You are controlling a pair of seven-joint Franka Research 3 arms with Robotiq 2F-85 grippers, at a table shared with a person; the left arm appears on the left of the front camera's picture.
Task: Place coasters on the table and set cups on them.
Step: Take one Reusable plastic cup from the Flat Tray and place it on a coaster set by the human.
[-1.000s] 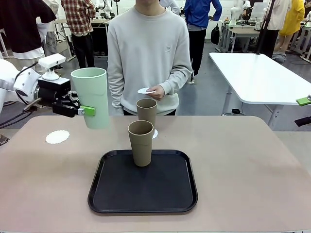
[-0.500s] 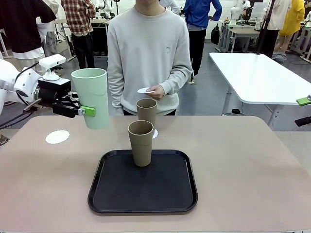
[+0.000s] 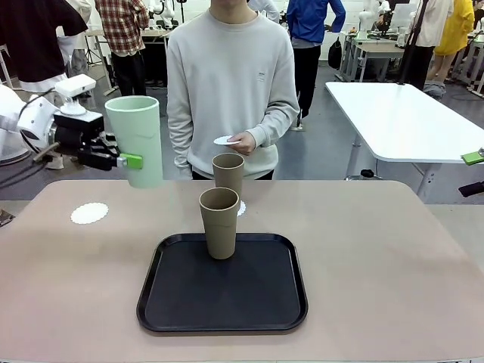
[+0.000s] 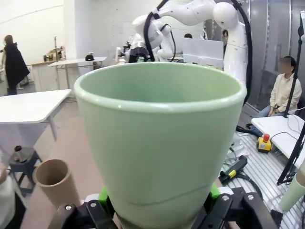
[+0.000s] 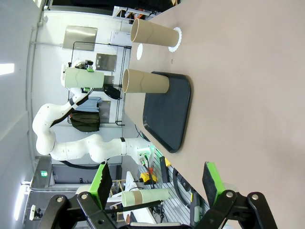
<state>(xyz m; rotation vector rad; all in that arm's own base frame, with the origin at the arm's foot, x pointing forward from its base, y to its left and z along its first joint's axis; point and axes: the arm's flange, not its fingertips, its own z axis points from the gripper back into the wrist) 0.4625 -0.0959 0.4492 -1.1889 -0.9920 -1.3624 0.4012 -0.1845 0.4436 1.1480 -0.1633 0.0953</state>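
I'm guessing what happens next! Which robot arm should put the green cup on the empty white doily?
Left. The left gripper is shut on the mint cup, lifted above the table near the bare coaster on that side. The right gripper is open and empty, off at the far right.

Left arm held high, wrist level, left hand clamped sideways, right hand with 2 fingers spread wide
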